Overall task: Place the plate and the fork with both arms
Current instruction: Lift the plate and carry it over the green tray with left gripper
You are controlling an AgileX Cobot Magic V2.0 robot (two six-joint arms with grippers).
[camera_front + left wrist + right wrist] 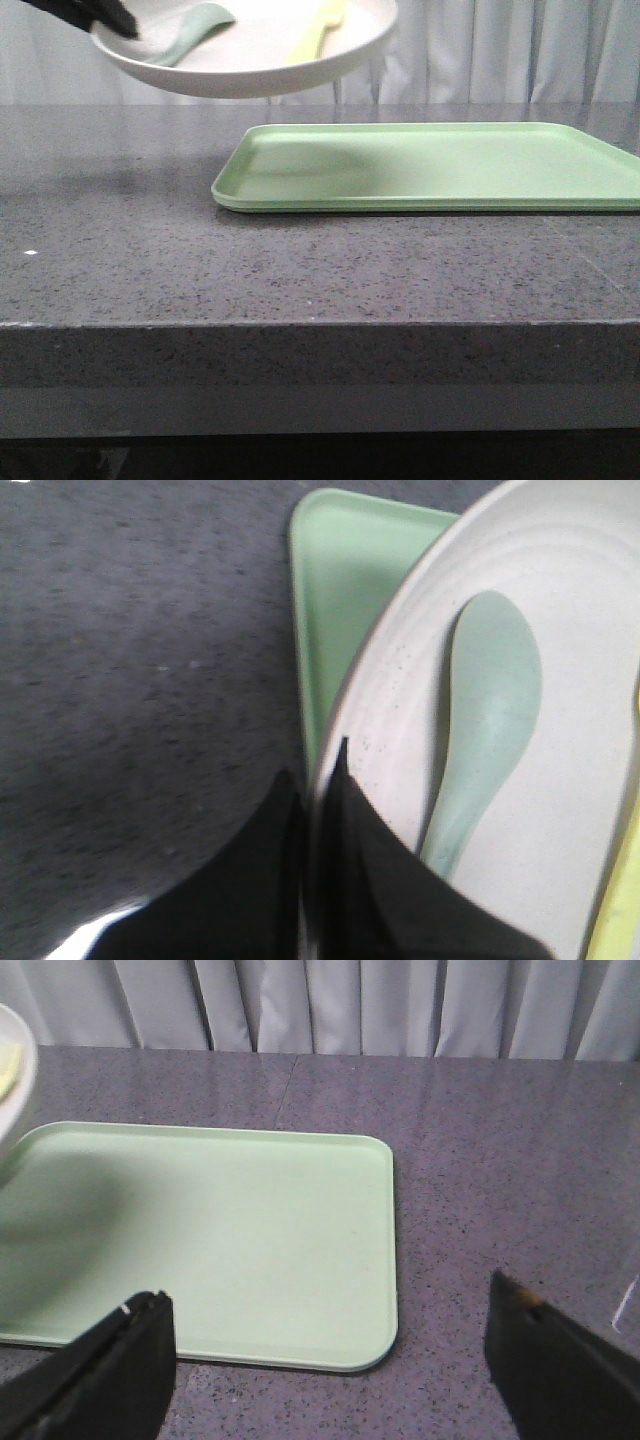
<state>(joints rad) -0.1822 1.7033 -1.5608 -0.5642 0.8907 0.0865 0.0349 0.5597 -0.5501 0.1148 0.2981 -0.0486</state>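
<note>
While the left gripper (318,810) pinches the rim of the plate (250,60) held aloft near the tray's (440,165) left end, fork (318,30) and teal piece (195,32) apparently inside, nothing is placed; the right gripper (330,1360) hangs wide, empty.

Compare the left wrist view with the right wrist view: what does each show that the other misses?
Only the left wrist view shows the left hand pinching the plate rim, with the teal-green piece lying in it. Only the right wrist view shows the right hand open and empty, plus the curtain. Both show the green tray, the grey table, plate edge and a sliver of the fork.
</note>
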